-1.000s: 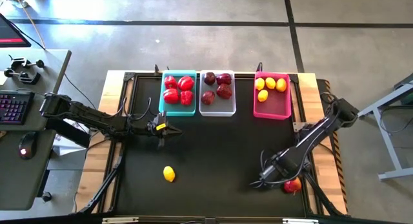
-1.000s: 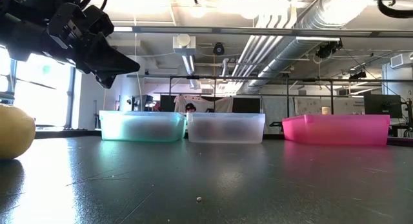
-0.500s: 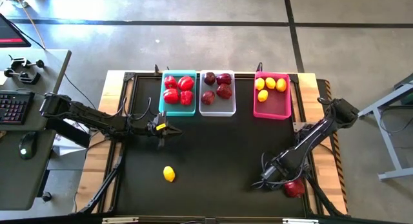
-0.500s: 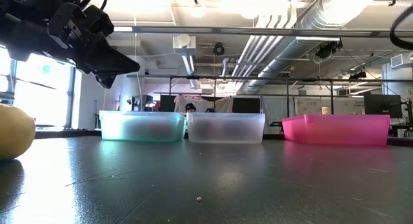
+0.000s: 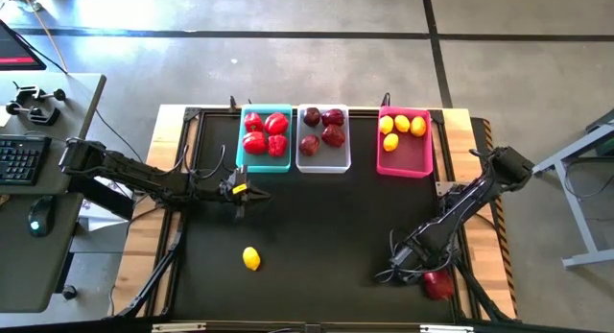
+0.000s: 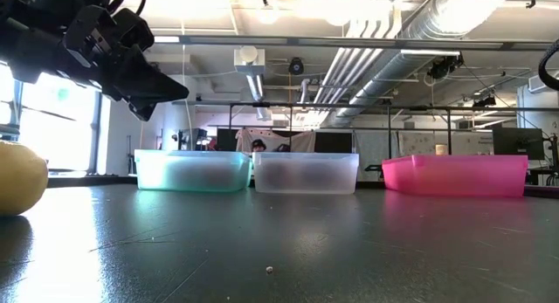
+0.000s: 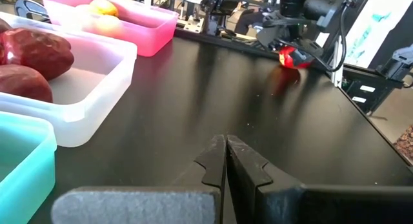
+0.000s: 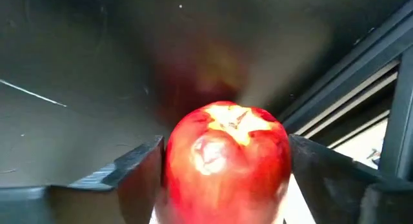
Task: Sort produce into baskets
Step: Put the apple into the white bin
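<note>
Black table: right gripper spread around red fruit, left gripper clenched empty.

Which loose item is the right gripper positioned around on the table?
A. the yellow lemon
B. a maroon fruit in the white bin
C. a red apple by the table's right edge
C: the right gripper has its fingers on either side of the red apple.

High view: overhead, looking straight down on the whole table and both arms. Low view: at tabletop height, facing level across to the three bins and the room behind. Wrist views: close, looking past each arm's fingers; the left one shares the bins with both others.
</note>
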You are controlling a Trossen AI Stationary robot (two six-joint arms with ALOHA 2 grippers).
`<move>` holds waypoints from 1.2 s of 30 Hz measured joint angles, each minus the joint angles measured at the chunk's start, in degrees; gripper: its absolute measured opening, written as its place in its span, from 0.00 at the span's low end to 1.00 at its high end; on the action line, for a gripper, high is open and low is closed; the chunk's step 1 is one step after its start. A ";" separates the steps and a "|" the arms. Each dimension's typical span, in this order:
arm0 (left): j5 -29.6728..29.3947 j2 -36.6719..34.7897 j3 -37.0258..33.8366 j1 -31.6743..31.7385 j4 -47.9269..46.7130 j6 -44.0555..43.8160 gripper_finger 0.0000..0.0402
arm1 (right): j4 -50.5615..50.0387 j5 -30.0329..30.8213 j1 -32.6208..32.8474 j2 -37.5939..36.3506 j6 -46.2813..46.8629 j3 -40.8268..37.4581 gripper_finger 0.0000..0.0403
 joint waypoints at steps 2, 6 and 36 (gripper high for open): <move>0.00 0.00 0.00 0.00 0.02 0.02 0.00 | 0.05 -0.04 0.00 0.00 -0.03 0.00 0.67; 0.00 0.00 0.00 0.00 0.02 0.02 0.00 | 0.73 -0.12 0.00 -0.02 -1.19 0.12 0.58; -2.99 0.02 0.00 0.00 2.37 -0.40 0.00 | 31.12 81.69 -33.64 0.00 -65.27 11.67 0.58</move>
